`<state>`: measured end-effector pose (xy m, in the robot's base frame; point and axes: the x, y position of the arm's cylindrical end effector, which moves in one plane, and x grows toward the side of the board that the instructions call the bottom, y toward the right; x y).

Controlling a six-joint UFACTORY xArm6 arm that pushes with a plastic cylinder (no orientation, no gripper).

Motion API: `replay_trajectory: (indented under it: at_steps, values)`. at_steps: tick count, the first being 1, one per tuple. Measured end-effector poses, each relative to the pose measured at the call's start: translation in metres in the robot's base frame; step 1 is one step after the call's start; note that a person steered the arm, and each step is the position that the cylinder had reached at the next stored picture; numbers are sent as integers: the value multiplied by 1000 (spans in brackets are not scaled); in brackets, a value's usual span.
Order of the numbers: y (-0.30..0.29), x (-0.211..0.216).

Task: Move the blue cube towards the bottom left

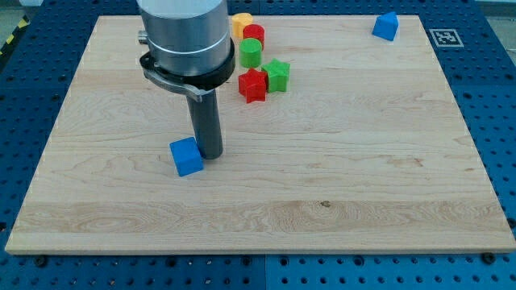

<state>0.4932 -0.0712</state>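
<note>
Blue cube (186, 156): lying on the wooden desk (363, 177), touching my tip (211, 155) on its left side in the view, a shade lower. My tip: a bare rod end, grasping nothing, only pressed against the cube's right edge. Up and to the right of my tip, well apart: a cluster of a red star-like block (252, 85), a green star-like block (277, 75), a green cylinder (251, 53), a red cylinder (254, 35) and a partly hidden yellow block (241, 22). Far off towards the view's top right: a second blue block (386, 26). Left of and below the cube: bare wood only.
</note>
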Motion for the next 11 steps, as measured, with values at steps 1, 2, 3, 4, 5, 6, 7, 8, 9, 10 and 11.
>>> replay_trajectory:
  at_steps: [1, 2, 3, 4, 5, 6, 7, 8, 9, 10, 11]
  values:
    - [-2, -5]
    - [-2, -8]
    - [-2, -11]
    - [-2, -32]
    - [-7, -32]
    - [-13, -27]
    - [-13, -11]
    - [-24, 3]
    - [-32, 11]
    - [-10, 32]
    - [-23, 36]
